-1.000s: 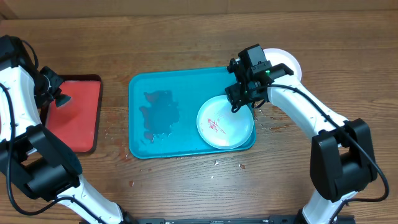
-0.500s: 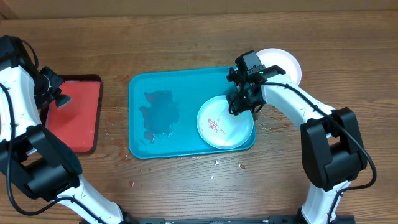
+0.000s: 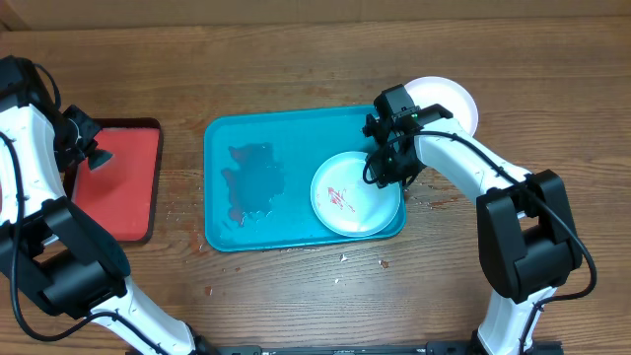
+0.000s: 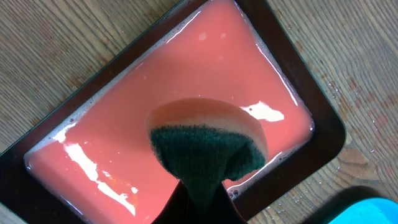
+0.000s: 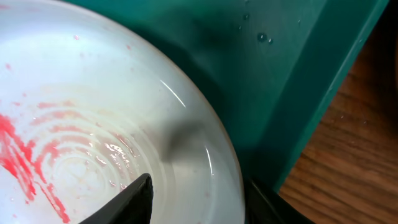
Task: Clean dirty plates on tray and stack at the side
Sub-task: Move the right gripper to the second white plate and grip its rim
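**Getting hold of the smeared plate's rim on the tray**

My right end effector (image 5: 199, 202) points down at the far right edge of the plate (image 3: 353, 197). It is half open, with one finger inside the dish and one outside the rim, and nothing is pinched yet. The plate lies flat in the near right corner of the teal tray (image 3: 256, 128), with red smears across its middle. I judge the next move calls for closing on that rim to steady the plate for scrubbing. My left end effector (image 4: 202, 186) is clamped on a sponge (image 4: 205, 140) above the red tray (image 4: 326, 121), well apart. One white plate (image 3: 452, 99) sits on the surface (image 3: 296, 59) beside the tray.
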You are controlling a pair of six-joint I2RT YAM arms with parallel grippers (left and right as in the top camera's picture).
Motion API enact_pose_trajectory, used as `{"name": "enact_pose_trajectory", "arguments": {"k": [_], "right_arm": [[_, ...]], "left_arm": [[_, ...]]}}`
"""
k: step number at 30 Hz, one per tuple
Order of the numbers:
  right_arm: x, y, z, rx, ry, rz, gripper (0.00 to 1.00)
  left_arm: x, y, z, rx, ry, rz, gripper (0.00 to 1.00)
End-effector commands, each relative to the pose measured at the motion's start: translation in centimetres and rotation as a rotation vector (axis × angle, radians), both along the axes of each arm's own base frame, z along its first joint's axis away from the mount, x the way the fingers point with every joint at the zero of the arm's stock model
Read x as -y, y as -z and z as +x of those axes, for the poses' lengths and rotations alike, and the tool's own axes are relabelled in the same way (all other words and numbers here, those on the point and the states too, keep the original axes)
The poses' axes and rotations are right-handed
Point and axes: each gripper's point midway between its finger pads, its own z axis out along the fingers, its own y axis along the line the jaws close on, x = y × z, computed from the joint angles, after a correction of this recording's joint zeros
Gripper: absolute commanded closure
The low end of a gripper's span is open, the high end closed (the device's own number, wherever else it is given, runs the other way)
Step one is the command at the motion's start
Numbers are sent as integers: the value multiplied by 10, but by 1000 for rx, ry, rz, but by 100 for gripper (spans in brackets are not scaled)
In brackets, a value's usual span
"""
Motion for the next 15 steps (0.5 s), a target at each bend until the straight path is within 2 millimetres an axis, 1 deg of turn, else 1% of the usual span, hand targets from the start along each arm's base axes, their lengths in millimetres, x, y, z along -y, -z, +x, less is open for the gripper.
{"name": "enact_pose_trajectory", "arguments": {"k": [1, 4, 6, 10, 13, 15], "right_arm": [[3, 17, -14, -63, 30, -6, 51], [4, 22, -16, -82, 45, -12, 53], [3, 23, -16, -82, 61, -10, 58], [1, 22, -11, -69, 112, 5, 73], [-11, 20, -7, -68, 135, 69, 80], [-21, 18, -4, -65, 155, 120, 87]], "left_arm": [[-2, -1, 1, -6, 27, 20, 96], [-2, -1, 2, -4, 28, 22, 96], [-2, -2, 2, -2, 28, 22, 96], [0, -1, 2, 0, 31, 12, 96], [6, -1, 6, 21, 67, -19, 96], [12, -2, 10, 39, 110, -44, 96]]}}
